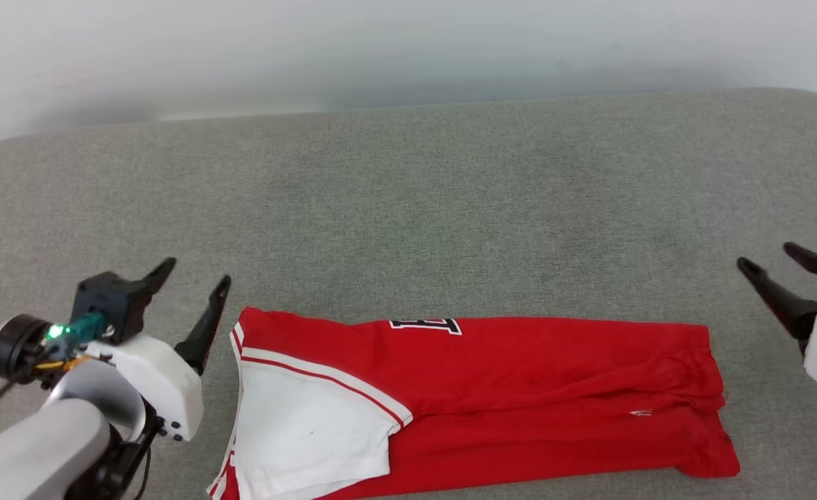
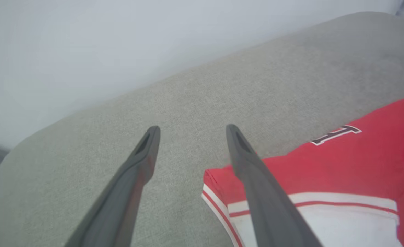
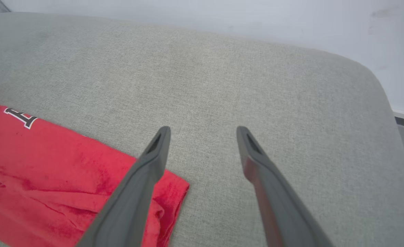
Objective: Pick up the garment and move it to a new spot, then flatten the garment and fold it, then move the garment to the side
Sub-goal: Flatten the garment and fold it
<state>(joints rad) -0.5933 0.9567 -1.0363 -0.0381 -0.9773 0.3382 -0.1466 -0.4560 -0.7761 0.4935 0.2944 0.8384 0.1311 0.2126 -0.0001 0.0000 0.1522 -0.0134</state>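
The garment [image 1: 519, 389] lies folded into a long red band near the front of the grey cushion, a white sleeve with striped trim on top at its left end and a bit of black print at its far edge. My left gripper [image 1: 196, 278] hovers open just left of the garment's left end; its wrist view shows the garment [image 2: 342, 164] beside the right finger. My right gripper [image 1: 769, 257] stands open off the garment's right end, and its wrist view has the garment [image 3: 50, 178] at the lower left. Nothing is between either pair of fingers.
The grey fabric surface [image 1: 408, 208] stretches bare behind the garment up to a pale wall. Its rounded corners show at the back left and back right, and its right edge drops off past my right gripper.
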